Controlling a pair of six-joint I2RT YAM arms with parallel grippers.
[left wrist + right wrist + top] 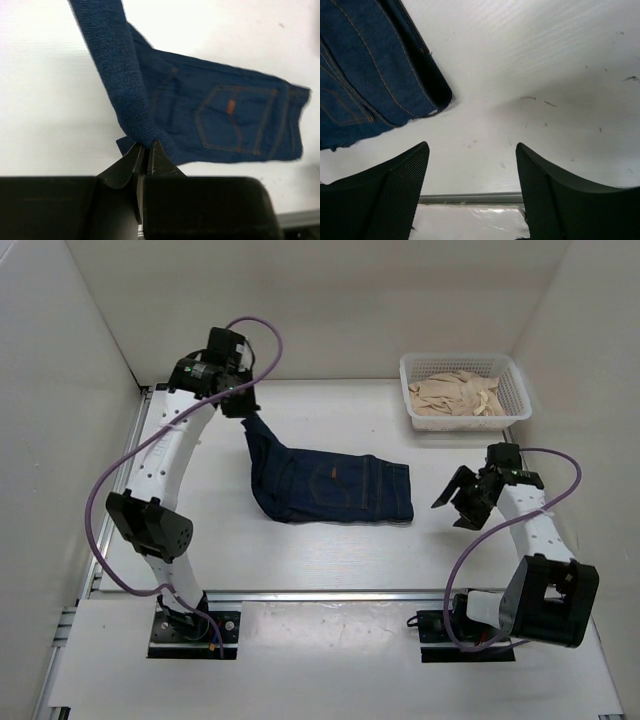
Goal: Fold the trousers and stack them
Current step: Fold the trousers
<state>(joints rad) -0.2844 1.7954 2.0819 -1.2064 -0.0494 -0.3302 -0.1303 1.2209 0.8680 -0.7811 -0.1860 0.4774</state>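
Left gripper (146, 156) is clamped on a thin edge of the trousers (335, 490), which trail from it onto the table (300, 560), while right gripper (472, 165) stands apart and empty just beside the waistband end; so slim a pinch could slip and spoil the fold.

White mesh basket (409, 390) far right on white table (330, 560), beige crumpled cloth (458, 395) inside. Aluminium rail (330, 593) along near table edge. Small dark scuffs on tabletop.
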